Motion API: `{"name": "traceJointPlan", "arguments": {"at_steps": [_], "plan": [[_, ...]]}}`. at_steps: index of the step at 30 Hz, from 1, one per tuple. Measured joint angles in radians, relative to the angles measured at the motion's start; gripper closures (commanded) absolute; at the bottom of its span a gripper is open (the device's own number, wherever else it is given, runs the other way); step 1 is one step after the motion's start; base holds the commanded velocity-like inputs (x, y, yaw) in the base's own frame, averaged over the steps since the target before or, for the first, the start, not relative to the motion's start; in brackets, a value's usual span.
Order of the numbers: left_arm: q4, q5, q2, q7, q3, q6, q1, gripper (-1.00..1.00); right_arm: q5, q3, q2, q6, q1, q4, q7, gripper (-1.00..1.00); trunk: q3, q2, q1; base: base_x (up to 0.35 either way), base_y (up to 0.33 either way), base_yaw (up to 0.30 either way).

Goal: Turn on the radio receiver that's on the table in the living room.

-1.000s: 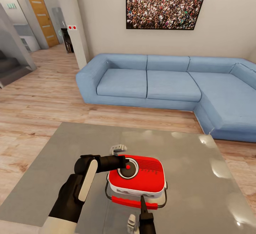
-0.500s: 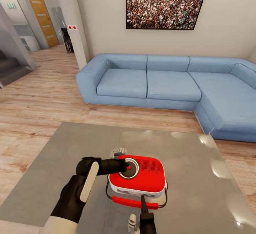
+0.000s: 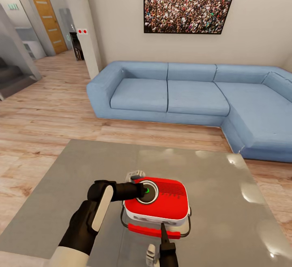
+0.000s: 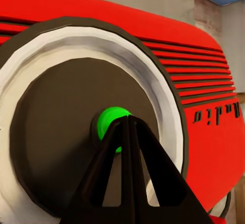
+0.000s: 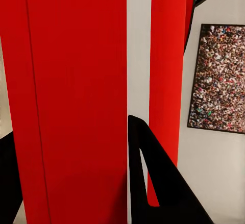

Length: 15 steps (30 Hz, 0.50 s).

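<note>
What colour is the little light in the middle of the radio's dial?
Green. The light on the radio receiver shows best in the left wrist view.

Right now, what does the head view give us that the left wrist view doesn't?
Head view alone: the table carrying the radio receiver, the red handle with the right gripper at it, the blue sofa and the crowd picture. Left wrist view alone: the left gripper's fingers seen to be together, tip on the button, and the lettering. Both: the red body, the round dial and its green light.
</note>
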Motion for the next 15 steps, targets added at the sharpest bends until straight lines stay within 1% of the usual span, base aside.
{"name": "traceJointPlan", "arguments": {"at_steps": [2,3,4,5,6,7,9,11,12,15], "plan": [[-0.006,0.005,0.000,0.000,0.000,0.000,0.000,1.00,0.000,-0.001,0.000,-0.001,0.000,0.001,0.001,1.00,0.000,0.000,0.000,0.000,0.000,0.000],[-0.011,0.015,0.000,0.000,-0.001,0.000,0.000,1.00,-0.005,-0.002,0.000,-0.001,0.000,0.002,0.002,1.00,0.000,0.000,0.000,0.000,0.000,0.000],[-0.036,0.046,0.000,0.000,-0.002,0.000,0.000,1.00,-0.025,-0.003,0.000,-0.001,0.000,0.004,0.003,1.00,0.000,0.000,0.000,0.000,0.000,0.000],[-0.057,0.069,0.000,0.000,-0.002,0.000,0.000,1.00,-0.052,-0.004,0.000,-0.007,0.000,0.006,0.004,1.00,0.000,0.000,0.000,0.000,0.000,0.000],[-0.067,0.079,0.000,0.000,-0.002,0.000,0.000,1.00,-0.061,-0.004,0.000,-0.008,0.000,0.006,0.003,1.00,0.000,0.000,0.000,0.000,0.000,0.000],[-0.095,0.113,0.000,0.000,-0.003,0.000,0.000,1.00,-0.067,-0.005,-0.001,-0.002,0.000,0.006,0.002,1.00,0.000,0.000,0.000,0.000,0.000,0.000],[-0.129,0.143,0.002,-0.001,-0.004,-0.001,0.000,1.00,-0.092,-0.007,-0.001,-0.011,0.000,0.008,0.004,1.00,0.000,0.000,0.000,0.000,0.000,0.000],[-0.146,0.156,0.002,-0.002,-0.004,-0.001,0.000,1.00,-0.089,-0.007,-0.001,-0.008,0.000,0.007,0.004,1.00,0.000,0.000,0.000,0.000,0.000,0.000],[-0.161,0.163,0.002,-0.003,-0.004,-0.001,0.000,1.00,-0.093,-0.009,-0.001,-0.009,0.000,0.007,0.005,1.00,0.000,0.000,0.000,0.000,0.000,0.000],[-0.193,0.173,0.002,-0.006,-0.005,-0.001,0.000,1.00,-0.099,-0.011,-0.002,-0.011,0.000,0.007,0.007,1.00,0.000,0.000,0.000,0.000,0.000,0.000]]}}
